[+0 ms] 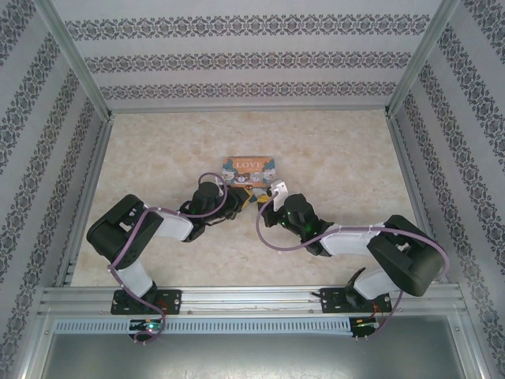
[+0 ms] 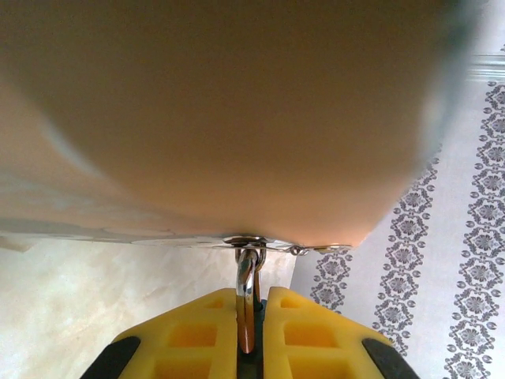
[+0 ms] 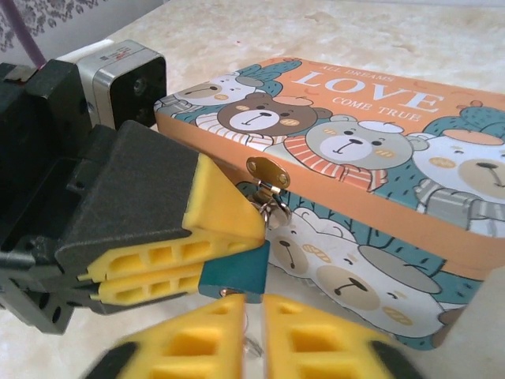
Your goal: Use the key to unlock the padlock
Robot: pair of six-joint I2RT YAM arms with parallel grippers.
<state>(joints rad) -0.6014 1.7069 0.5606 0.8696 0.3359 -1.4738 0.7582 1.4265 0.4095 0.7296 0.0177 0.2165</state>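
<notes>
1. An orange "LOVE" tin [image 3: 379, 150] printed with cartoon bears lies on a pale marbled table [image 1: 339, 158]. Both arms meet at its near side.
2. The small blue padlock [image 3: 234, 272] hangs by its silvery shackle from the tin's brass hasp [image 3: 268, 170].
3. The left gripper [image 2: 252, 304] is clamped on the padlock's body, its yellow fingers nearly together.
4. The right gripper [image 3: 252, 309] sits just below the padlock with its fingertips a narrow gap apart. Whether it grips anything cannot be told.

The near side of the tin [image 1: 251, 165] is blocked: the left gripper [image 2: 254, 296], right gripper [image 3: 254, 304] and padlock [image 3: 233, 272] crowd together at its clasp [image 3: 268, 178]. The table [image 1: 331, 150] beyond the tin and to either side of it lies bare, with room to pass.
</notes>
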